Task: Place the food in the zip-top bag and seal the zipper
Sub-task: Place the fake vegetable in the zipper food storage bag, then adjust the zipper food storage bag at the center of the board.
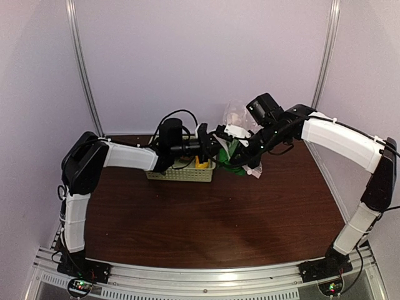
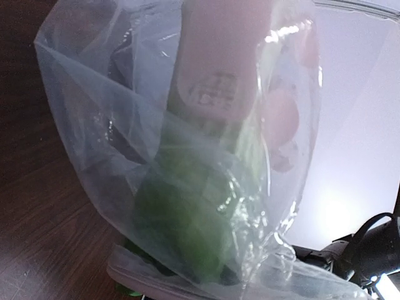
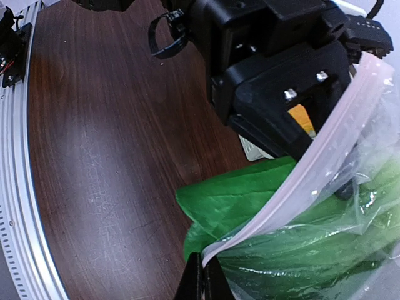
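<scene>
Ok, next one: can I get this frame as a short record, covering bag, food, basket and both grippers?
zip-top bag: held up at the far side of the table, mouth open
zipper: unsealed, slider not visible
green leafy piece: partly in the bag, leaf poking out
basket: on the table, left of the bag
yellow piece: in the basket
left gripper: at the bag mouth, grip unclear
right gripper: shut on the zipper edge
</scene>
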Robot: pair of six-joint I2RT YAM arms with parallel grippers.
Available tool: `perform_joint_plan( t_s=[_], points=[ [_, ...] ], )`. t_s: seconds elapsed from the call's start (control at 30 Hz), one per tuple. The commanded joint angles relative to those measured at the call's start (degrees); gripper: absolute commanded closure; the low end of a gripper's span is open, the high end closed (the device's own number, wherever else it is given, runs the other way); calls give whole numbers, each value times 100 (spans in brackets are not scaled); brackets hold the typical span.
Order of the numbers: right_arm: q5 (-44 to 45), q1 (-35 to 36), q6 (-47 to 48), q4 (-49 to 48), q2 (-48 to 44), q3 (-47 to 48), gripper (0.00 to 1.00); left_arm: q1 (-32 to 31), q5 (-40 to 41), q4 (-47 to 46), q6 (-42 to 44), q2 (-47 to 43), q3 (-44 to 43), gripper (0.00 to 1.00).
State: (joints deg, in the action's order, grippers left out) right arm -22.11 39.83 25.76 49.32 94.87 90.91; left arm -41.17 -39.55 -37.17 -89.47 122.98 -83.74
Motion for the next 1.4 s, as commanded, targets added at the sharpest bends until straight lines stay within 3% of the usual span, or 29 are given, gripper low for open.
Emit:
perform_joint_plan(
  t_s=[0.0,0.07,0.27,0.5,0.6,0.7,0.77,0.87,1.0,1.13,1.37],
  points=[
    [-427,-44,-136,-5,98,169,100,-64,646,-1229,-491,251,-398,100],
    [-477,-204,-392,-230,70,303,100,-138,813,-1167,-442,218,-355,97],
    [-790,-853,-1374,-470,180,764,100,-267,1028,-855,-34,-398,252,66],
    [-180,-1278,-1662,-778,76,429,100,-313,1172,1116,1832,-1416,279,37],
    [-304,-1320,-1748,-839,60,307,100,-346,966,1510,2252,-1550,323,37],
    [-505,-1321,-1843,-898,-10,285,100,-393,1070,2126,2640,-1663,589,44],
    [-577,-1320,-1888,-962,-80,273,100,-445,1299,2437,2965,-1687,754,54],
    [-717,-1321,-1890,-1069,-122,250,100,-497,1609,2651,3422,-1590,767,56],
    [-883,-1318,-1941,-1046,-3,281,100,-497,1675,2564,3441,-1455,610,49],
    [-1014,-1309,-1968,-1016,112,317,100,-489,1947,2521,3278,-1399,543,48],
    [-1107,-1305,-1978,-1101,120,255,100,-320,2150,2609,2750,-836,9,62]
  ],
)
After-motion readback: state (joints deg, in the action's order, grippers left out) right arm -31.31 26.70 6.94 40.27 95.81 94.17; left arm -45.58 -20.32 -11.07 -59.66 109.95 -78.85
